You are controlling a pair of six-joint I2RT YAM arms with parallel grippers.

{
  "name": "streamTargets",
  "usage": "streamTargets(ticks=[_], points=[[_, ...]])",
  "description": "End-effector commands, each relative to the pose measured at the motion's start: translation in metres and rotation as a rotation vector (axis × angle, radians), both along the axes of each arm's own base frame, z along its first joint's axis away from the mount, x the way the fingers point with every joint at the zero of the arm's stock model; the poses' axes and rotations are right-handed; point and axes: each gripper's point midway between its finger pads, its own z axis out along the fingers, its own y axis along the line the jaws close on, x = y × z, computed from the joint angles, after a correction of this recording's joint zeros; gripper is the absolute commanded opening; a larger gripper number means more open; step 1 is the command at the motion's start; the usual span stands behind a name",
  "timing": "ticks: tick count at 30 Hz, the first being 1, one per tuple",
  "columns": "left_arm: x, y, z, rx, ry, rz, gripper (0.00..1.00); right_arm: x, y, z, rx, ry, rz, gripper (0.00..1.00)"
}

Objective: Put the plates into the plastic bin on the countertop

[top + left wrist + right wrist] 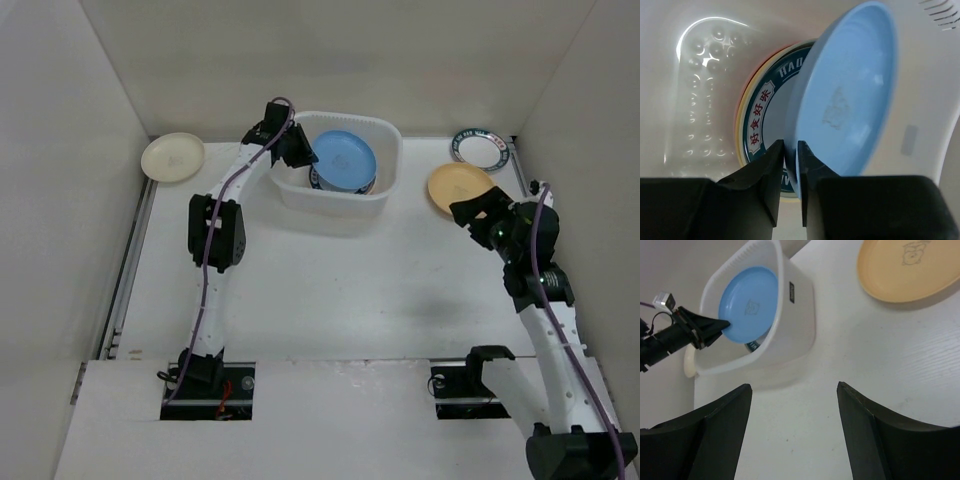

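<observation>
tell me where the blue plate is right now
In the top view the blue plate is inside the plastic bin at back centre, tilted over a teal-rimmed plate, its rim pinched by the left gripper.

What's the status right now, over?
Left gripper shut on blue plate, inside plastic bin. Right gripper open, near orange plate. Cream plate, teal-rimmed plate not yet binned. Nothing in the way.

White matte tabletop (330,290), plain white walls (60,150) on three sides, metal rail (123,280) along left edge, soft even light, faint shadows
</observation>
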Motion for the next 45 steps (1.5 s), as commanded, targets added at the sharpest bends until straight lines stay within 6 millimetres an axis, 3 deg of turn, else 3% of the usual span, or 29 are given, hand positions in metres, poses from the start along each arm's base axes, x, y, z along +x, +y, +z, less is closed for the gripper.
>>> streamTargets(ticks=[1, 4, 6, 11, 12, 14, 17, 21, 26, 33, 39, 45], points=[[0.008, -0.012, 0.039, -0.013, -0.111, -0.033, 0.21, 0.004, -0.012, -0.009, 0.014, 0.02, -0.048, 0.75], [0.007, -0.014, 0.039, 0.0, -0.123, -0.047, 0.36, 0.012, -0.023, -0.023, 0.046, 0.048, -0.097, 0.75], [0.004, -0.013, 0.05, 0.007, -0.15, -0.053, 0.51, 0.021, -0.035, -0.035, 0.082, 0.07, -0.151, 0.75], [-0.012, -0.004, 0.106, 0.009, -0.251, -0.049, 0.87, 0.047, -0.069, -0.072, 0.188, 0.151, -0.283, 0.75], [-0.019, -0.001, 0.122, 0.005, -0.278, -0.047, 1.0, 0.054, -0.073, -0.079, 0.203, 0.161, -0.29, 0.75], [-0.034, 0.007, 0.152, -0.009, -0.327, -0.042, 1.0, 0.069, -0.08, -0.093, 0.238, 0.186, -0.298, 0.74], [-0.059, 0.035, 0.197, -0.025, -0.409, 0.018, 1.0, 0.092, -0.093, -0.118, 0.31, 0.232, -0.341, 0.73], [-0.082, 0.083, 0.223, -0.011, -0.473, 0.134, 1.0, 0.119, -0.103, -0.139, 0.414, 0.253, -0.376, 0.71], [-0.108, 0.16, 0.213, 0.029, -0.447, 0.311, 1.0, 0.153, -0.117, -0.156, 0.466, 0.281, -0.424, 0.68], [-0.144, 0.232, 0.199, 0.071, -0.425, 0.523, 1.0, 0.188, -0.128, -0.182, 0.526, 0.335, -0.482, 0.67], [-0.163, 0.266, 0.174, 0.102, -0.347, 0.632, 1.0, 0.193, -0.12, -0.199, 0.553, 0.418, -0.498, 0.66], [-0.169, 0.271, 0.157, 0.104, -0.303, 0.649, 1.0, 0.196, -0.11, -0.214, 0.545, 0.46, -0.493, 0.59]])
